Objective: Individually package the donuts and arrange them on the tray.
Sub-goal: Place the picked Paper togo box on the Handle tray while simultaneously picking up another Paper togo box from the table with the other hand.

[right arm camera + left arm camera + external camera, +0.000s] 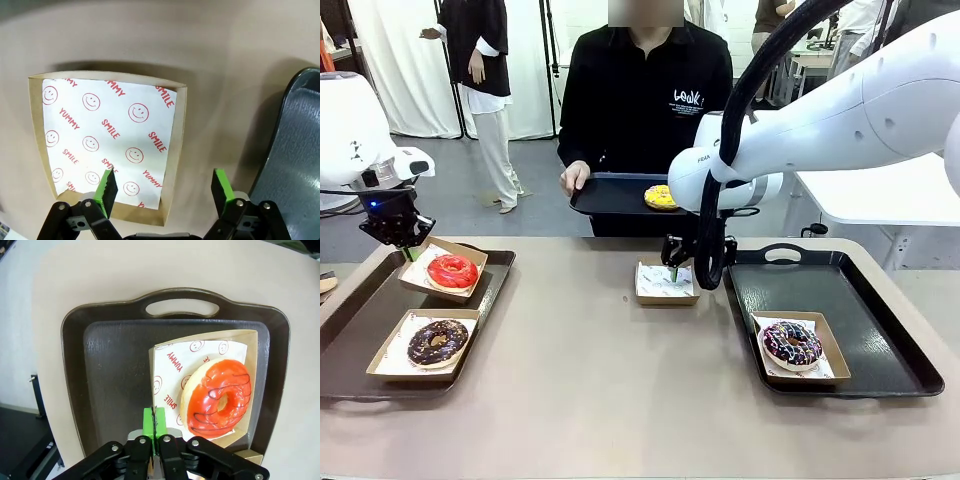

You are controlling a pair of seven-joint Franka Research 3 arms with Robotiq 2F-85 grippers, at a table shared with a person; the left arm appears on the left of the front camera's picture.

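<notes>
The right gripper (162,187), jaws apart, straddles the brown cardboard tray's (176,150) edge; its liner (107,140) reads "SMILE", "YUMMY". The left gripper (154,422) is pinched together, empty.

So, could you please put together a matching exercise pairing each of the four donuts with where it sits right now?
Things:
1. red donut
2. chocolate donut
3. yellow donut
4. sprinkled donut

Places:
A. in a box on the tray at the robot's right
B. on the black tray that the person holds
C. in the nearer box on the tray at the robot's left
D. in the farther box on the tray at the robot's left

Pairs: 1-D, 2-C, 3-B, 4-A
</notes>
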